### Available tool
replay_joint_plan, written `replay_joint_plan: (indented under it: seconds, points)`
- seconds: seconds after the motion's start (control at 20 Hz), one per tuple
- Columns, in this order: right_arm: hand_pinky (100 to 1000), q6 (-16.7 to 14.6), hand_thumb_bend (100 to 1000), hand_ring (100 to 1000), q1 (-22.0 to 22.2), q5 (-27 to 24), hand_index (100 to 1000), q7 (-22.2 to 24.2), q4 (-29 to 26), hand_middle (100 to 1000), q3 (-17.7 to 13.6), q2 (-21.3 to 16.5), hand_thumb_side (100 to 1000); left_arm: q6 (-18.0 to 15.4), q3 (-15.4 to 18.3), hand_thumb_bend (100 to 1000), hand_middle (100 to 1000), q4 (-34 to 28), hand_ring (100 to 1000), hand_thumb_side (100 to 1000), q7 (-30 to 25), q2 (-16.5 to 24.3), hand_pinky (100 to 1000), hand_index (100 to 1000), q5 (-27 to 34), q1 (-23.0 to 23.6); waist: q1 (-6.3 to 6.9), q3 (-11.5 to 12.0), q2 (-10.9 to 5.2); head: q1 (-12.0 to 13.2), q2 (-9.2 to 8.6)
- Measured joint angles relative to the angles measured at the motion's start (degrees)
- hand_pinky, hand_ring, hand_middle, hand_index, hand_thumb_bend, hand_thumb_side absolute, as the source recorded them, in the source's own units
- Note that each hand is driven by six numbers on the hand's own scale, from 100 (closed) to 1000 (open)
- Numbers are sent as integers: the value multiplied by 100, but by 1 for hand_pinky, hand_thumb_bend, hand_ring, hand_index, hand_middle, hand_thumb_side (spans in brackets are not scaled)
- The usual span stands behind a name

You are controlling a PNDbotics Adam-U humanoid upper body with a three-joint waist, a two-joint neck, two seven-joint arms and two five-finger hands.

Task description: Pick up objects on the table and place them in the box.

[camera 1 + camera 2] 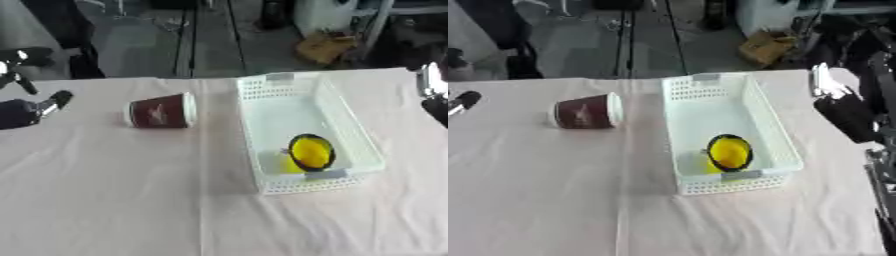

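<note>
A yellow object [311,151] lies in the box [262,95]; the cup [160,111] at nine o'clock awaits the left hand [26,112], fingers' state unclear, nothing held.

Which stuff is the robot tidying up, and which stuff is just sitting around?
For the job:
paper cup, on its side on the table
white box
yellow thing, already in the box

Just around:
yellowish bundle on the floor behind
white container on the floor behind
</note>
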Motion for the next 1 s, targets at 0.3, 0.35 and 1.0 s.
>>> replay_joint_plan:
  seconds: [0.3,0.35,1.0]
  points:
    - [576,-9,100,641,-23,-1,897,35,0,780,33,0,520,-188,-555,661,789,855,852,527,-528,345,714,919,-486,-763,33,-86,43,39,-9]
    - [576,-10,100,641,-32,-2,898,39,0,779,34,0,523,-228,-606,696,796,1019,850,534,-627,357,746,918,-569,-882,47,-131,81,43,-17]
    - [573,-37,100,638,-235,-19,899,117,-7,778,117,-9,538,-82,-454,771,793,3086,825,494,-1397,5,772,899,-1800,-2413,242,-617,441,164,-282]
